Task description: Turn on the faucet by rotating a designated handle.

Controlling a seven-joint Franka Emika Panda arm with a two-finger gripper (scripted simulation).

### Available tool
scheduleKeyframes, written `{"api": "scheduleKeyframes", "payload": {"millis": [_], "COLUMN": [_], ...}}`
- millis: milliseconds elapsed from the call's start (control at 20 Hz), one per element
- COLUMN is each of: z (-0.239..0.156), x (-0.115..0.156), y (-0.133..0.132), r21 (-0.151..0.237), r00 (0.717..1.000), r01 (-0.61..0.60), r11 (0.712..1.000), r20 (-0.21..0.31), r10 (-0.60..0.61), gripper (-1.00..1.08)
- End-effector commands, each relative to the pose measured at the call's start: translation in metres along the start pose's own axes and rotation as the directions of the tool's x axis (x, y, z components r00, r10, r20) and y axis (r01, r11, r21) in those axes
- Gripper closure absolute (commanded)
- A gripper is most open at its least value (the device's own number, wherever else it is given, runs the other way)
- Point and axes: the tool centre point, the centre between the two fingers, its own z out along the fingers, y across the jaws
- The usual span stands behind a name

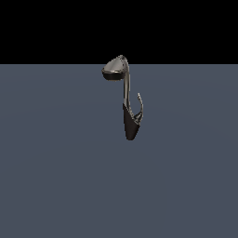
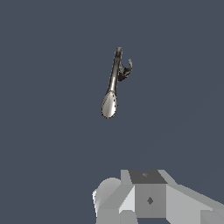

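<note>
The faucet [image 1: 126, 90] stands on the grey-blue floor in the middle of the exterior view. It has a dark tapered base [image 1: 130, 126], a thin tall neck and a flattened oval head [image 1: 114, 68] that leans toward the exterior view's left. The handle [image 1: 140, 105] is a short curved silver lever that rises from the base on the exterior view's right side. In the wrist view the faucet [image 2: 114, 75] shows from above, with its oval head [image 2: 109, 104] and the small hooked handle [image 2: 128, 66] beside the neck. No gripper fingers show in either view.
A flat grey-blue floor [image 1: 56, 176] lies all around the faucet, with a black background above it. Grey and white blocky parts of the arm [image 2: 148, 199] fill one edge of the wrist view, well apart from the faucet.
</note>
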Motion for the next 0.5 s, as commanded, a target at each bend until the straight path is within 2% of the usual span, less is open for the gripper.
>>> {"api": "scheduleKeyframes", "payload": {"millis": [0,450], "z": [0.0,0.008], "x": [0.0,0.013], "y": [0.0,-0.004], "r21": [0.0,0.021], "r00": [1.0,0.998], "r01": [0.0,-0.057], "r11": [1.0,0.998], "r20": [0.0,0.023], "r10": [0.0,0.056], "gripper": [1.08,1.08]}}
